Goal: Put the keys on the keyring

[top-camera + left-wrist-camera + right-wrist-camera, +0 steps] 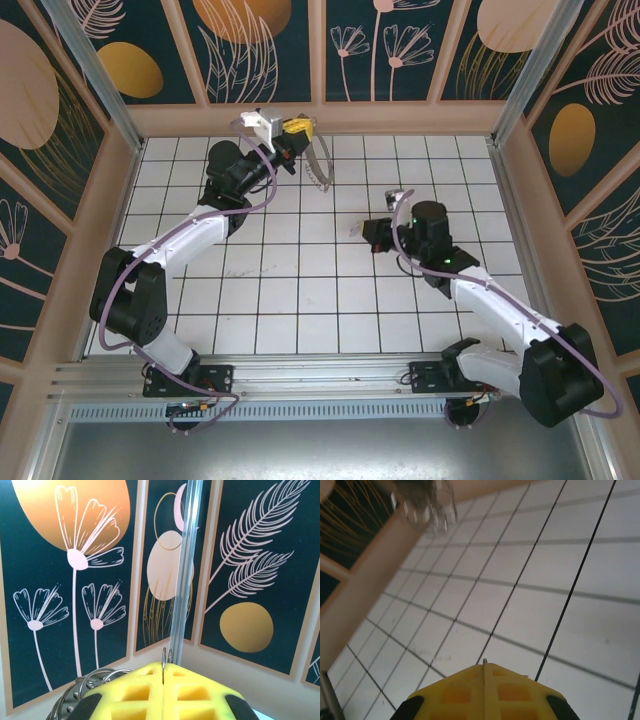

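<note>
Keyring is dangling just below the left pincer, which is clenched on its wire, so that half's sorted. The right pincer is well apart from it, up above the tiles, squeezed closed. Honestly can't tell if the key's pinched in there. I don't see a key threaded on yet, so I'd say the real job's all left.
</note>
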You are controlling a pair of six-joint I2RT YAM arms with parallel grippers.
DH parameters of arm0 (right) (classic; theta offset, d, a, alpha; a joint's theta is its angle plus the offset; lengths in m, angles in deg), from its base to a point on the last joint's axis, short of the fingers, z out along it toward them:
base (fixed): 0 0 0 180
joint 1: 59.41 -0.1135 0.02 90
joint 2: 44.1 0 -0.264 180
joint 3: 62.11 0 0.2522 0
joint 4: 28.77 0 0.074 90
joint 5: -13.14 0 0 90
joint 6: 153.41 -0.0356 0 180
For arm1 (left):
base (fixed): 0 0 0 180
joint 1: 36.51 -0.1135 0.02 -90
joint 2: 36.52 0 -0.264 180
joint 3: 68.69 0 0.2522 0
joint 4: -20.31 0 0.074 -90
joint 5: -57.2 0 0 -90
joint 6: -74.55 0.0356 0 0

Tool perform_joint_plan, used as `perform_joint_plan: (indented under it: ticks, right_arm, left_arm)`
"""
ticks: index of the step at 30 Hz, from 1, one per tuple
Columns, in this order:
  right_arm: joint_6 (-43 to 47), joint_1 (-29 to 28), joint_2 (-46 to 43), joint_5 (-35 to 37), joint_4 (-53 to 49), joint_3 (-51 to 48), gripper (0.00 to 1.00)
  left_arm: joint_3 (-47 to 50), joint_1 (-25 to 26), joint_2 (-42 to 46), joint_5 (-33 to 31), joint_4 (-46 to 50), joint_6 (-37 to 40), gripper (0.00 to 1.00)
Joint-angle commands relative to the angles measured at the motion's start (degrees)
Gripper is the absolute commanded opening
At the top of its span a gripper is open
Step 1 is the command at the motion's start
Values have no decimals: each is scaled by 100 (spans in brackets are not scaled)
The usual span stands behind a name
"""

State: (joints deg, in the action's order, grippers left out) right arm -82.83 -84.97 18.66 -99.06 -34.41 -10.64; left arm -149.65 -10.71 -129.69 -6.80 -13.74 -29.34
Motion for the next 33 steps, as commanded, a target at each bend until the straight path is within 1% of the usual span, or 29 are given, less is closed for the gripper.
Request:
perform_joint_plan:
  ticks: [1,11,18,22,25,28,33]
  right_arm:
    - [129,258,-196,-69,272,323,0]
    - [285,750,-114,-194,1267,1048,0]
    - [511,777,174,-479,1772,1475,0]
    - [713,786,253,-678,1866,1637,0]
    - [856,796,276,-831,1886,1700,0]
    - [924,795,282,-1041,1902,1745,0]
    - [938,794,294,-1276,1930,1753,0]
  left_arm:
    - [-221,-41,62,356,-165,-105,0]
    - [-672,-40,-28,1594,772,98,0]
    - [-1124,-19,-234,2335,1329,133,0]
    - [-1271,62,-279,2464,1630,306,0]
    - [-1413,147,-290,2479,2096,619,0]
    - [-1488,221,-281,2388,2406,864,0]
    - [-1446,339,-196,2039,2594,1089,0]
